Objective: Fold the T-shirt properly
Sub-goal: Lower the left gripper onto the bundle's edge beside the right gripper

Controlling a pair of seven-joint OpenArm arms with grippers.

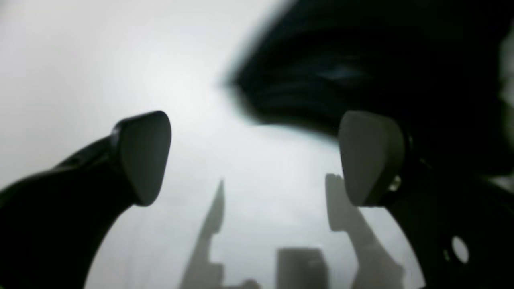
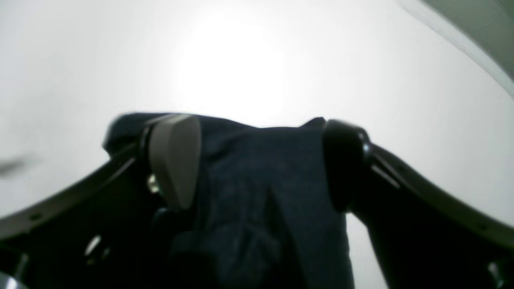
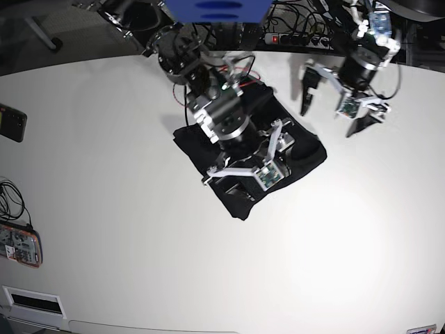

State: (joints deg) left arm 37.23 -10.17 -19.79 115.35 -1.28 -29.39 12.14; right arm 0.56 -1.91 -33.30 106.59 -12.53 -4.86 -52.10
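The black T-shirt [image 3: 309, 154] lies crumpled in a rough diamond on the white table [image 3: 139, 209], behind the middle. My right gripper [image 3: 243, 149] is held above it and open. In the right wrist view, dark cloth [image 2: 261, 208] lies below the spread fingers [image 2: 174, 158]; a firm pinch does not show. My left gripper [image 3: 330, 118] hangs open over bare table, to the right of the shirt. In the left wrist view, its pads [image 1: 144, 156] hold nothing. A blurred edge of the shirt [image 1: 361, 72] fills the upper right.
A dark phone [image 3: 12, 122] lies at the table's left edge, and another device [image 3: 17, 243] with cables lies nearer the front. A power strip and wires [image 3: 292, 38] run behind the table. The table's corner [image 2: 474, 48] appears in the right wrist view.
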